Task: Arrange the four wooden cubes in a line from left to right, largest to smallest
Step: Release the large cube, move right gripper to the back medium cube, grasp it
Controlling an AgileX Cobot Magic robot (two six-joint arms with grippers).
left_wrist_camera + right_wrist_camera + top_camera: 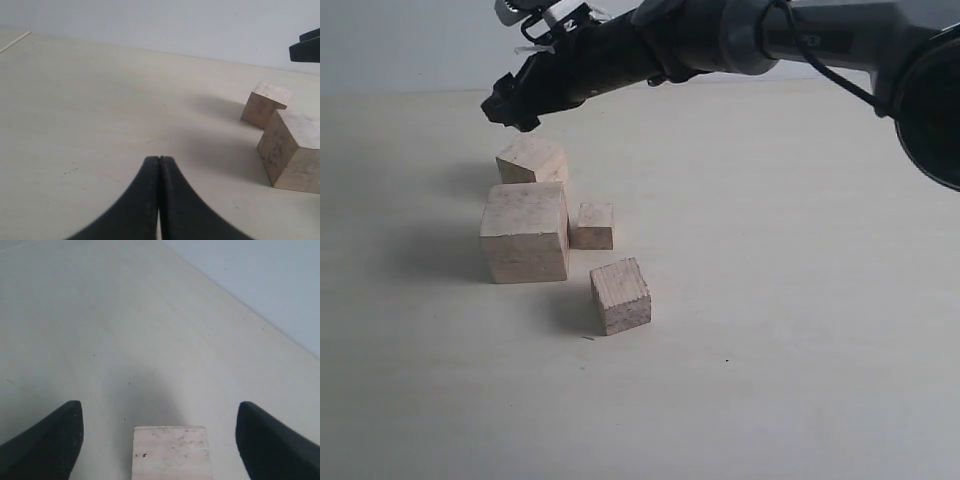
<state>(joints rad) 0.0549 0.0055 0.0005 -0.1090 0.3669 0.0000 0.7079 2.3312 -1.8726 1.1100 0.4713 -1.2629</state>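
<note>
Wooden cubes in loose cluster

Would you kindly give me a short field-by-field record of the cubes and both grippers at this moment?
largest cube: left side of the cluster
smallest cube: close against the largest cube's right side
rear cube: behind the largest cube, turned at an angle
front cube: standing apart, nearest the camera
right gripper: open, above the rear cube, not touching
left gripper: shut, empty
row: not yet formed
</note>
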